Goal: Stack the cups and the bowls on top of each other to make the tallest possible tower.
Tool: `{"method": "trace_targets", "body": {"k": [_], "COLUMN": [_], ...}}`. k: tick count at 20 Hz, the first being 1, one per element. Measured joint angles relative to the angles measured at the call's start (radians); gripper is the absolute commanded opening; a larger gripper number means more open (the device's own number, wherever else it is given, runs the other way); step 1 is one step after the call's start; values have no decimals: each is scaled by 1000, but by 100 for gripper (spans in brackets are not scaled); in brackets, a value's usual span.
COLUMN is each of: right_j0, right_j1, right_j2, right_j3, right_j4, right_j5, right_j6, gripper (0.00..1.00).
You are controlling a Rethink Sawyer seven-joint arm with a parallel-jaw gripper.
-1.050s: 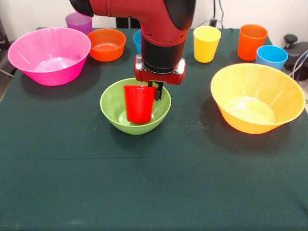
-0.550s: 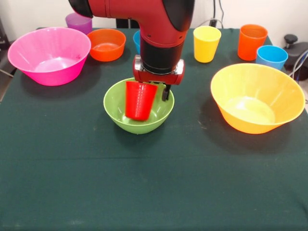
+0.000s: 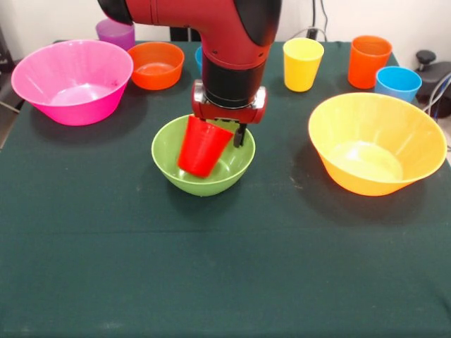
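claw (image 3: pixel 227 131), red cup (image 3: pixel 201 147) tilted, green bowl (image 3: pixel 203 165)

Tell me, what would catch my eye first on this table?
Most striking is the big red and black robot arm coming down at the middle, its gripper over a tilted red plastic cup that leans inside the medium lime green plastic bowl. Next come the large pink plastic bowl at the left and the large yellow-orange plastic bowl at the right, both empty on the dark green cloth.
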Motion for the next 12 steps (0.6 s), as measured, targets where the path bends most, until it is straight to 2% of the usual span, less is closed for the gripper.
{"method": "trace_targets", "body": {"k": [6, 9, 10, 12], "right_j0": [-4, -9, -14, -18], "right_j1": [-40, -89, -135, -175], "right_j2": [2, 3, 5, 7], "right_j3": [24, 49, 69, 82], "right_j4": [3, 15, 31, 42], "right_j5": [14, 53, 95, 131], "right_j6": [0, 0, 0, 0], "gripper": [100, 100, 100, 100]}}
